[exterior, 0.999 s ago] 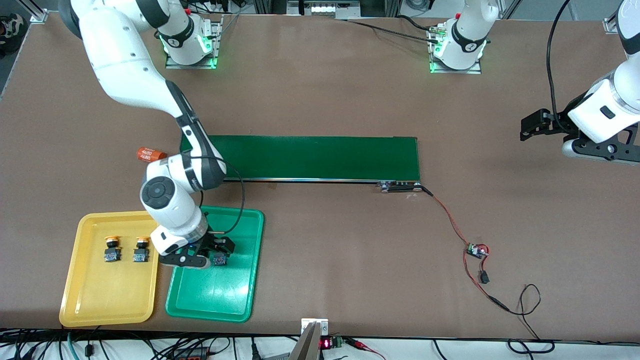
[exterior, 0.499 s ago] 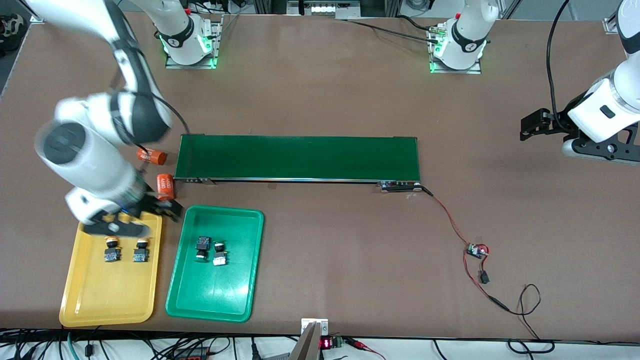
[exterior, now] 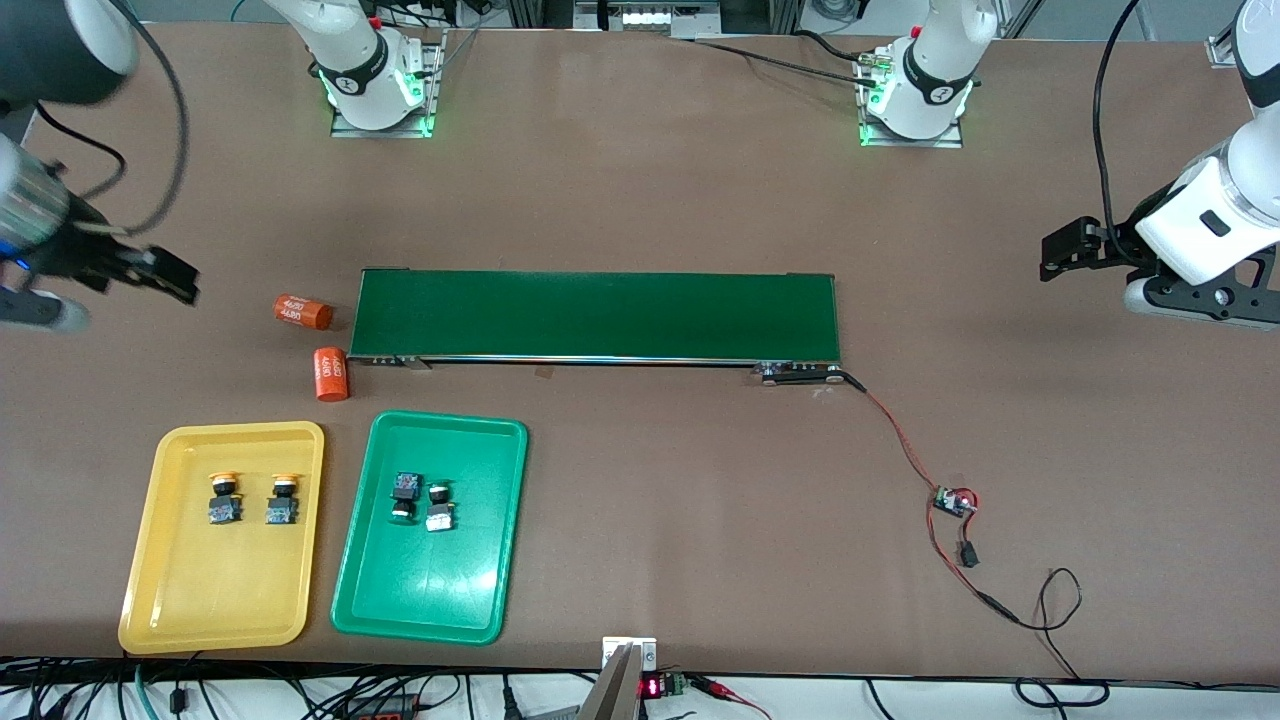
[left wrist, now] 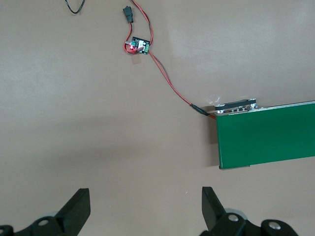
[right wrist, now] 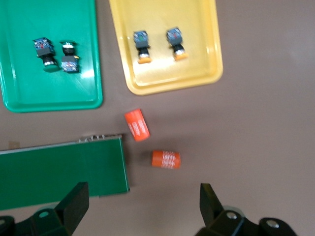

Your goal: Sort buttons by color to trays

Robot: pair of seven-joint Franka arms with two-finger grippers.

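Two yellow-capped buttons lie side by side in the yellow tray. Two green-capped buttons lie close together in the green tray. My right gripper hangs open and empty, high over bare table at the right arm's end. In its wrist view the open right gripper looks down on the yellow tray and the green tray. My left gripper waits open and empty over bare table at the left arm's end, its fingers wide apart.
A long dark-green conveyor belt lies across the middle of the table. Two orange cylinders lie by its end toward the right arm. A small circuit board with red and black wires trails from the belt's other end.
My right gripper left a green-capped button in the green tray, rose and swung away to the right arm's end of the table. The left arm has not moved.
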